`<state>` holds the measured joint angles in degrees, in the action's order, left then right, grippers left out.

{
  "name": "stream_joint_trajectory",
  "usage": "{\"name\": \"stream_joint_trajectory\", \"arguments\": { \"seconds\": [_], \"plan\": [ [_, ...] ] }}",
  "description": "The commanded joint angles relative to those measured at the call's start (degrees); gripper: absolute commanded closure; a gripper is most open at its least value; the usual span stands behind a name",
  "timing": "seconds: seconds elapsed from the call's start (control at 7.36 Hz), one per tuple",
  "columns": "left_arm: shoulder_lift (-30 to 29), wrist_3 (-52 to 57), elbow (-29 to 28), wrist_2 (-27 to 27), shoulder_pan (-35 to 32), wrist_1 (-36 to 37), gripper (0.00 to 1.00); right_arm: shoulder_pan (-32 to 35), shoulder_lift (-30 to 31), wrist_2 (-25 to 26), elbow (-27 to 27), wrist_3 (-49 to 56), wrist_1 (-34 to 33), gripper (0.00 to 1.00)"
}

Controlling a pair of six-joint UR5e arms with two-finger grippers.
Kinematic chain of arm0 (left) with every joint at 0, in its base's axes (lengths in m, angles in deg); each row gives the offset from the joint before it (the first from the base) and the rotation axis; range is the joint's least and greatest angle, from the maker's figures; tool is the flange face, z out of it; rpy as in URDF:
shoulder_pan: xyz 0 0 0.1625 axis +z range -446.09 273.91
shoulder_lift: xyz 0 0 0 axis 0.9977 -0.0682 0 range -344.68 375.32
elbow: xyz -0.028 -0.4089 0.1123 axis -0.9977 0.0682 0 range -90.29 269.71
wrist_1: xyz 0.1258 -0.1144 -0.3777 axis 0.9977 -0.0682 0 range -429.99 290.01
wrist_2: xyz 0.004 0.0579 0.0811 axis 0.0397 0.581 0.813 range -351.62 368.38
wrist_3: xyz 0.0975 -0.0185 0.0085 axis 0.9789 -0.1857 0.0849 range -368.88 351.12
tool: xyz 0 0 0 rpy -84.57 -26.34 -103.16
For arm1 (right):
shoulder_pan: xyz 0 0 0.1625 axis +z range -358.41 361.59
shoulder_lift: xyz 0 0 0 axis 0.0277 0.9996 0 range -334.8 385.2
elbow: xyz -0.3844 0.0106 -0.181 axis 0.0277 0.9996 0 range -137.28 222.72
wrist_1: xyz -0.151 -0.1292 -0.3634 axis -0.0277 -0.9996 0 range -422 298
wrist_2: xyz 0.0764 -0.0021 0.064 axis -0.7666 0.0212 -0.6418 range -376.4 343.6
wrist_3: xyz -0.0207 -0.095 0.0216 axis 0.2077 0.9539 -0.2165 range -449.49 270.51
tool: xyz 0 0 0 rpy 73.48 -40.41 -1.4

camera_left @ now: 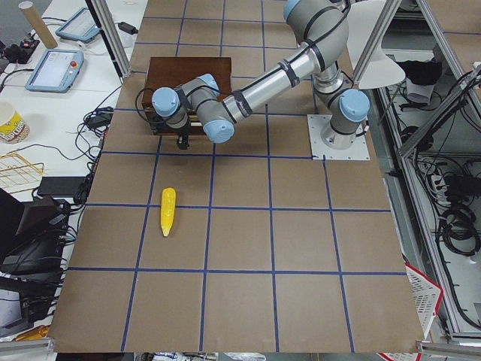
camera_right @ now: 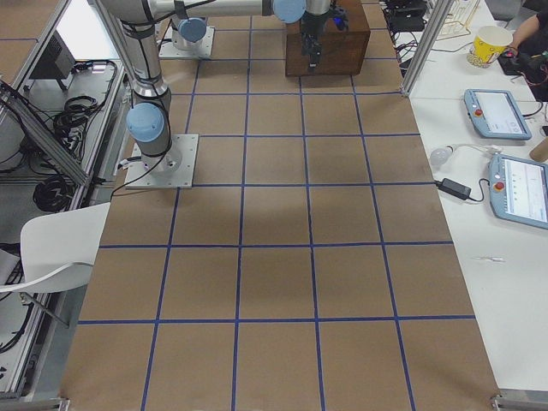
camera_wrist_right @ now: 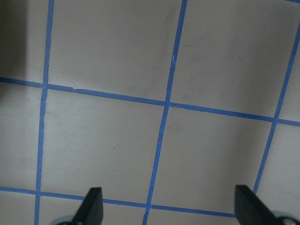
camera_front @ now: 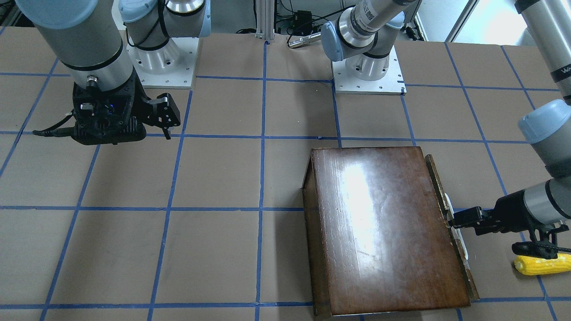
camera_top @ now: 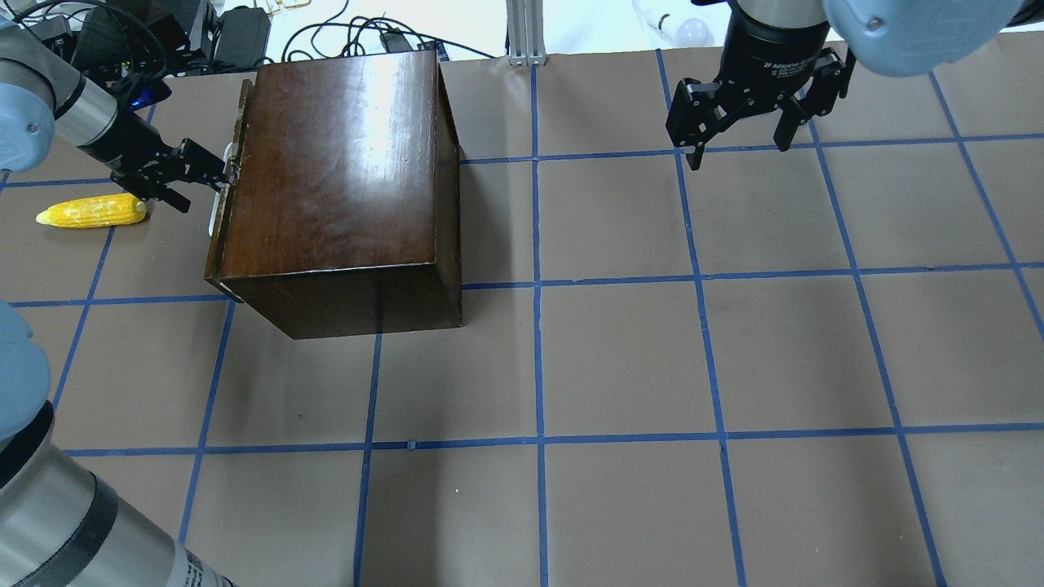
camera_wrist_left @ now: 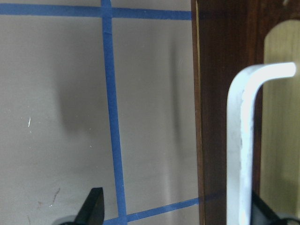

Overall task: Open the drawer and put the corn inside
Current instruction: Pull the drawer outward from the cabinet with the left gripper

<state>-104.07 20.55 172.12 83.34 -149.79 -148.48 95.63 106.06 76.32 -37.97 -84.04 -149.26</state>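
The glossy dark-brown cabinet (camera_top: 342, 163) stands on the table; it also shows in the front view (camera_front: 383, 227). The drawer's dark front panel (camera_top: 238, 114) sits close against it, and none of the pale tray shows. A white handle (camera_front: 449, 207) is on the panel. My left gripper (camera_top: 204, 187) is open at the handle (camera_wrist_left: 239, 140), with one finger beside it; its jaws stand wide apart in the left wrist view (camera_wrist_left: 178, 211). The yellow corn (camera_top: 90, 212) lies on the table just beyond the left gripper, also seen in the front view (camera_front: 542, 264). My right gripper (camera_top: 740, 151) is open and empty, far from the cabinet.
The table is brown paper with blue tape grid lines (camera_top: 538, 285). The arm bases (camera_front: 368, 67) stand at the robot's edge. Cables and devices lie beyond the far edge behind the cabinet (camera_top: 204, 33). The right wrist view shows only bare table (camera_wrist_right: 164, 103).
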Motion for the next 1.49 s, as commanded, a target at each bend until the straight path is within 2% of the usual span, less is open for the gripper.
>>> {"name": "stream_joint_trajectory", "arguments": {
  "seconds": [0.0, 1.36],
  "plan": [
    [0.0, 0.0, -0.1, 0.1, 0.6, 0.0, 0.0, 0.0, 0.0, 0.0, 0.0, 0.0, 0.0, 0.0],
    [0.1, 1.8, -0.2, 2.5, 4.4, 2.0, 0.0, 0.0, 0.0, 0.0, 0.0, 0.1, 0.0, 0.0]
  ]
}}
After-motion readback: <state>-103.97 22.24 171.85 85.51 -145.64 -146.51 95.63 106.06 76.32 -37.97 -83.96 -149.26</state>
